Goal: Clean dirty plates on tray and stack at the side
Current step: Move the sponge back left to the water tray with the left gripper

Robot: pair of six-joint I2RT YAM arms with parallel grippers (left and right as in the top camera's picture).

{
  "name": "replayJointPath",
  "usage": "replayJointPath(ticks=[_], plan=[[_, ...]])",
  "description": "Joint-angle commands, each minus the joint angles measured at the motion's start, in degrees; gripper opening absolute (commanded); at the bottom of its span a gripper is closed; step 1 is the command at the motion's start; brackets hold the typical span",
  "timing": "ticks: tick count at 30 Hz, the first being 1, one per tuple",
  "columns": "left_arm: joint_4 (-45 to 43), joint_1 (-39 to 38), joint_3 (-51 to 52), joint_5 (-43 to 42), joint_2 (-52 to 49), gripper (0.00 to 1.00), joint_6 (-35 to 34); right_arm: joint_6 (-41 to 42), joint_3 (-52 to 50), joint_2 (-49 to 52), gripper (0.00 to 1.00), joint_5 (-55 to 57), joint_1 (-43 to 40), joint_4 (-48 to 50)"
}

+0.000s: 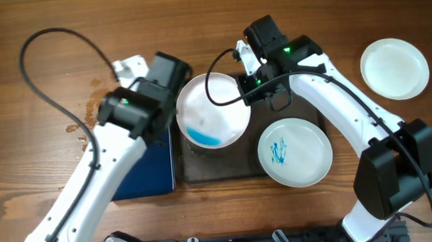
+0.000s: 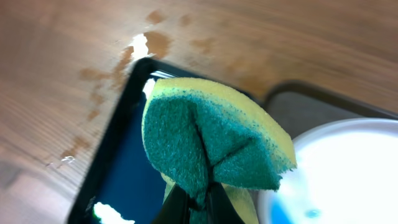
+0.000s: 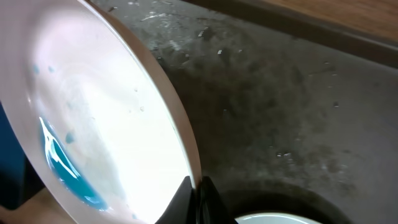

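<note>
My right gripper is shut on the rim of a white plate with a blue smear, held tilted above the dark grey-brown tray; the rim shows pinched in the right wrist view. My left gripper is shut on a green and yellow sponge at the plate's left edge. A second plate with blue scribbles lies on the tray's right end. A third, unmarked plate lies on the table at the far right.
A smaller dark blue tray lies left of the grey tray, partly under my left arm. Wet brown stains mark the wooden table at the left. Cables loop above both arms.
</note>
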State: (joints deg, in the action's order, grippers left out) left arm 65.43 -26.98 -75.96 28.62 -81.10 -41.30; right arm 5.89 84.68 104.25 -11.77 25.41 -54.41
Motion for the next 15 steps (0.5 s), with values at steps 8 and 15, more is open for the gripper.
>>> replayJointPath(ticks=[8,15], plan=[[4.9,13.66,-1.05,-4.39,0.76,0.04,-1.14,-2.97,3.34,-1.4,0.04,17.7,-0.13,-0.33],[4.02,15.06,-1.05,-5.68,0.76,0.04,-0.94,-2.91,3.82,-1.4,0.04,18.21,-0.13,0.17]])
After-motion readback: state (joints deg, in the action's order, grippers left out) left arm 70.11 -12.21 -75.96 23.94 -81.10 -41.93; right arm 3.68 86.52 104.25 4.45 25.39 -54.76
